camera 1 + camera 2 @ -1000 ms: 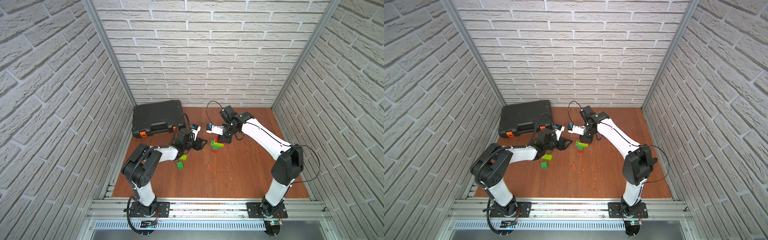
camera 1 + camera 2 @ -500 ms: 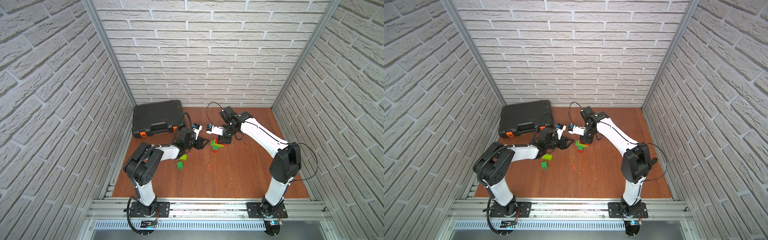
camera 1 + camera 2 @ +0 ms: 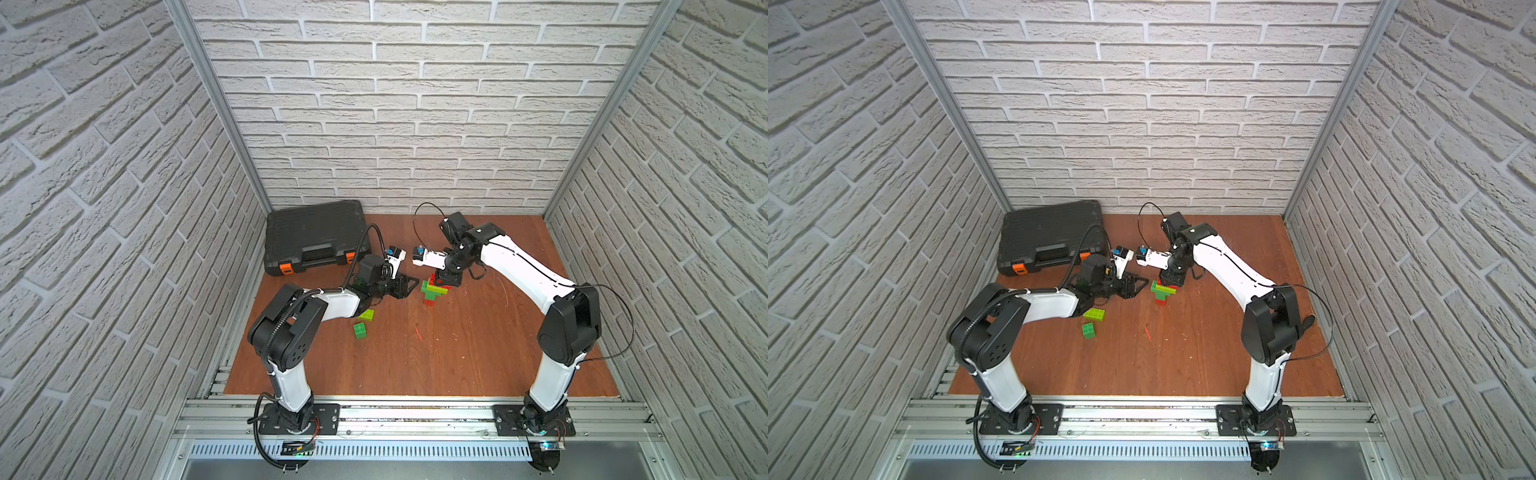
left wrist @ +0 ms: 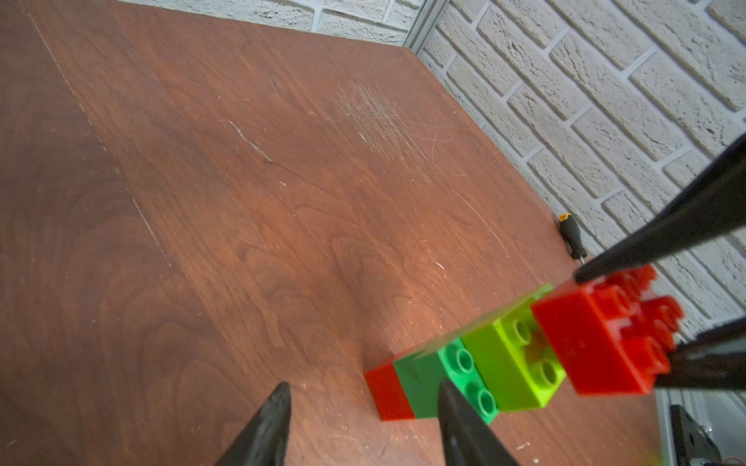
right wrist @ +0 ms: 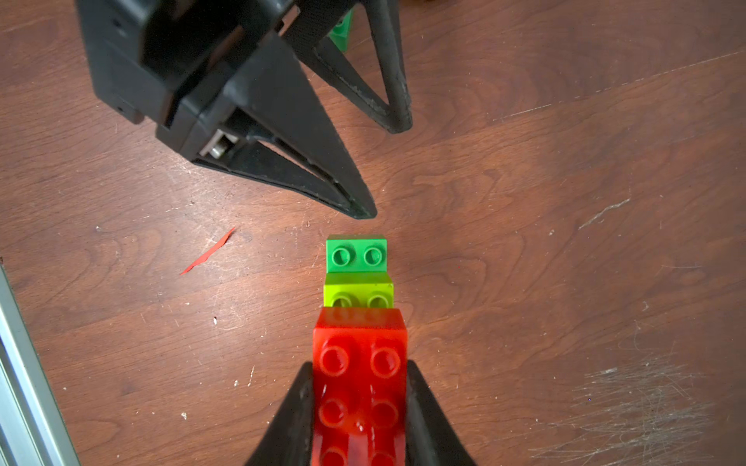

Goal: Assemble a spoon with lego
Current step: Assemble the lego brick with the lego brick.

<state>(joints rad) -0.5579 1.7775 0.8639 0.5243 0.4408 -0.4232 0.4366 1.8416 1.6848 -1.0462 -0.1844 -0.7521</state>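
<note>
The spoon (image 3: 432, 293) is a short run of joined lego standing on the wooden table (image 3: 457, 353): a red end brick (image 4: 389, 397), then dark green (image 4: 444, 375), then lime (image 4: 512, 355). My right gripper (image 5: 360, 375) is shut on an oblong red brick (image 5: 359, 343), which overlaps the lime brick's (image 5: 358, 290) far end. Whether it is seated I cannot tell. My left gripper (image 4: 365, 397) is open and holds nothing. It is low over the table beside the green and red end, one fingertip (image 4: 448, 399) in front of the green brick.
A loose lime brick (image 3: 366, 314) and a dark green brick (image 3: 360, 331) lie by the left forearm. A shut black case (image 3: 316, 237) fills the back left corner. A red scrap (image 3: 417, 333) lies mid-table. A small screwdriver (image 4: 569, 236) rests against the wall.
My left gripper has edged slightly toward the joined bricks. The right gripper keeps the red brick at the lime end and has hardly moved.
</note>
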